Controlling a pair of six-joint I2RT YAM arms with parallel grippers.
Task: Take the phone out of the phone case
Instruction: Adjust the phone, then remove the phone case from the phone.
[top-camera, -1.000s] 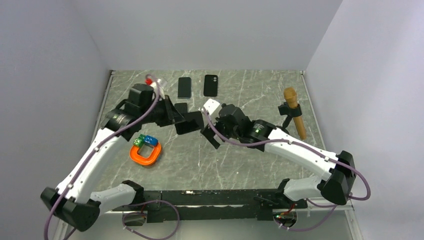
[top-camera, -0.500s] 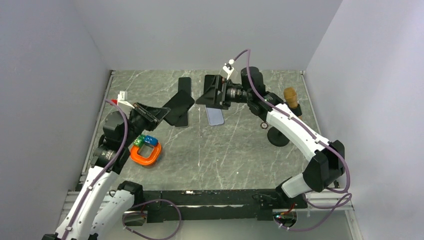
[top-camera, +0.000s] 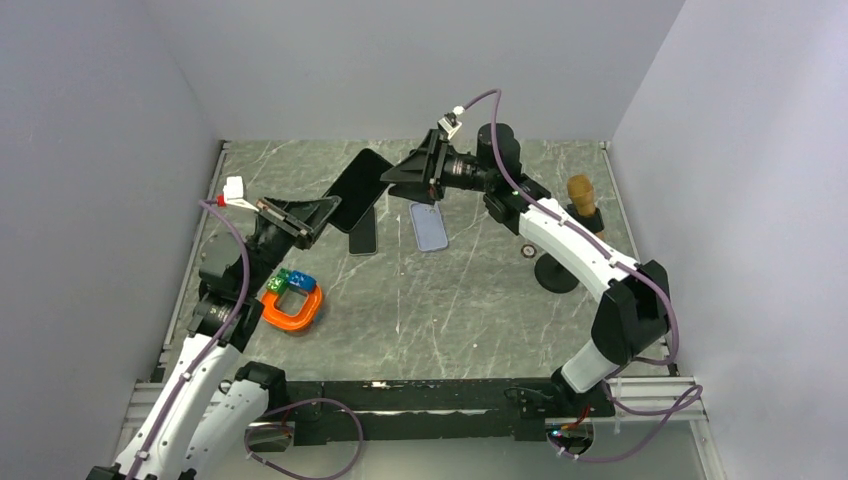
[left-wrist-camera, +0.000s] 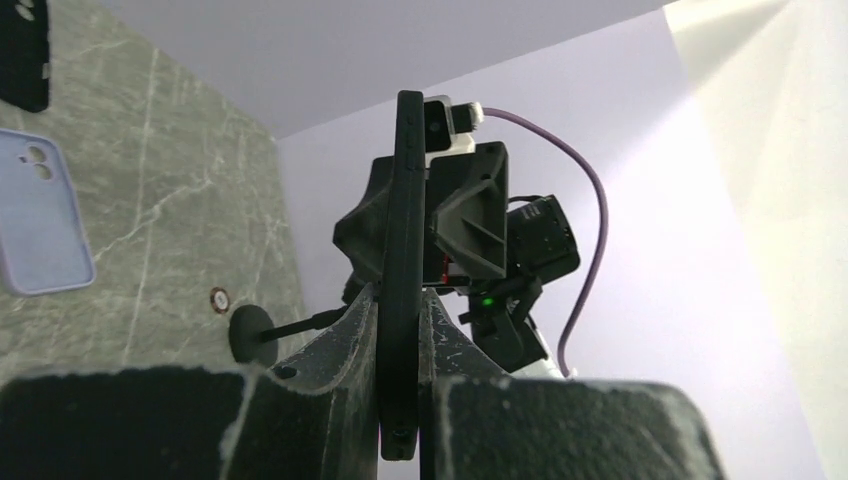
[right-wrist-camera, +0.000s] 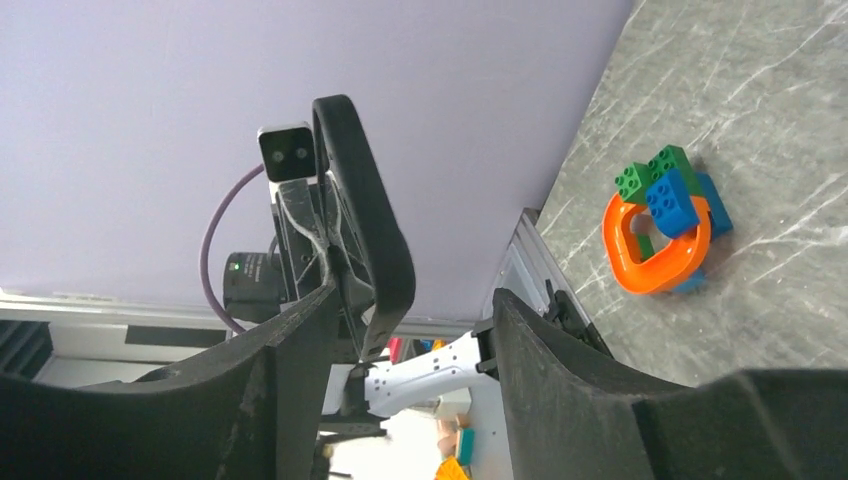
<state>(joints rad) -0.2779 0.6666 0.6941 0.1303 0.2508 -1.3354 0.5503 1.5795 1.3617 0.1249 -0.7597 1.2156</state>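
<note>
Grey marbled table (top-camera: 470, 310), walled at the sides and back. Near its middle, a little toward 12 o'clock, a pale blue phone case (top-camera: 431, 228) lies flat. At 10 o'clock of that, close by, lies a black phone (top-camera: 365, 240). An orange ring (top-camera: 291, 308) topped with toy blocks (top-camera: 291, 282) sits at 8 o'clock, a black stand's round foot (top-camera: 553, 272) at 3 o'clock, with a small disc (top-camera: 527, 250) just beside it

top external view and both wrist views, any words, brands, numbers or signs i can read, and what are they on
None: no text can be read in any view.
The black phone, clamped in the jaws of the left gripper: seen edge-on, no marking shows.
The lilac case: plain back, no brand.
The toy bricks: any print on the studs is too small to read.
The small round disc: too small to read.
</note>
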